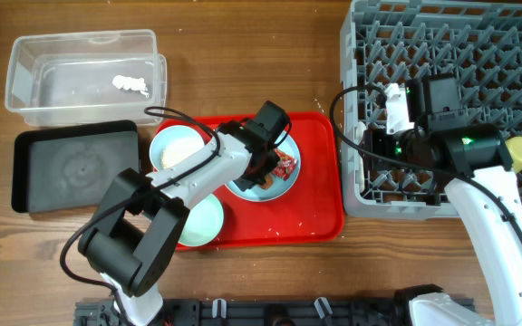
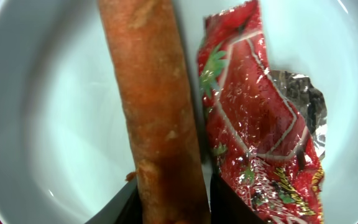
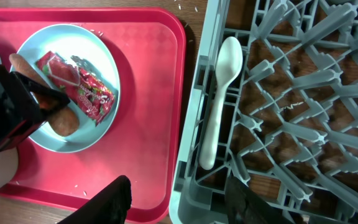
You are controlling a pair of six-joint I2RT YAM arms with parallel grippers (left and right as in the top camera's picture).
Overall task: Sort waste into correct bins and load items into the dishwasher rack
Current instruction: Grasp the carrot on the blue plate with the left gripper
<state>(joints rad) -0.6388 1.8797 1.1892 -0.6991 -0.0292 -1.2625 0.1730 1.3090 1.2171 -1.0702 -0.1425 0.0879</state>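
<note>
The orange carrot piece (image 2: 157,118) lies on the light-blue plate (image 2: 36,112) beside the red snack wrapper (image 2: 253,124). My left gripper (image 2: 173,208) is closing on the carrot piece, one finger on each side. In the overhead view my left gripper (image 1: 263,165) is over the plate (image 1: 284,186) on the red tray (image 1: 320,181). My right gripper (image 3: 179,202) is open and empty, straddling the near left wall of the grey dishwasher rack (image 3: 194,155). The white spoon (image 3: 219,106) lies in the rack. The yellow cup (image 1: 520,150) is in the rack at the right.
The clear tub (image 1: 80,54) holds the white paper scrap (image 1: 130,84) at the back left. The black tray (image 1: 71,172) lies in front of it. A pale blue bowl (image 1: 175,143) and a pale green bowl (image 1: 202,222) stand on the red tray. Rice grains (image 1: 279,232) are scattered there.
</note>
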